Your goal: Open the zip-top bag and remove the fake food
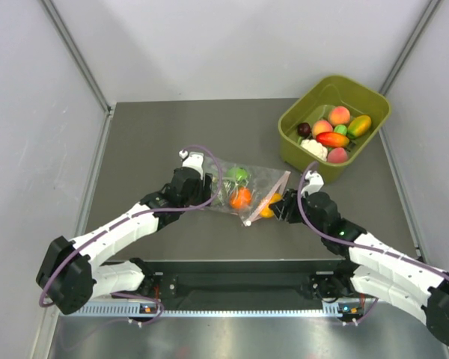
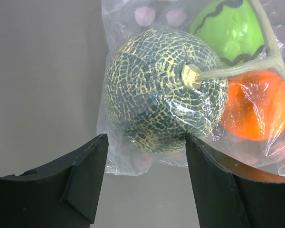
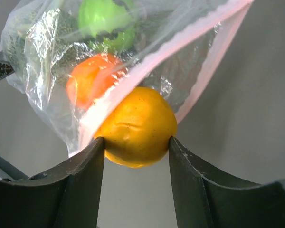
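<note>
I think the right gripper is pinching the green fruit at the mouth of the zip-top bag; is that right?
No: the right gripper is pinching the yellow-orange fruit at the mouth of the zip-top bag; the right wrist view shows it.

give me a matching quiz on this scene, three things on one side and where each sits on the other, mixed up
Things:
1. yellow fruit
2. netted melon
3. olive-green tub

Places:
a. far right part of the table, holding other toy food
b. inside the zip-top bag, just ahead of the left gripper
c. at the bag's mouth, pinched by the right gripper

Pairs: 1-c, 2-b, 3-a
</note>
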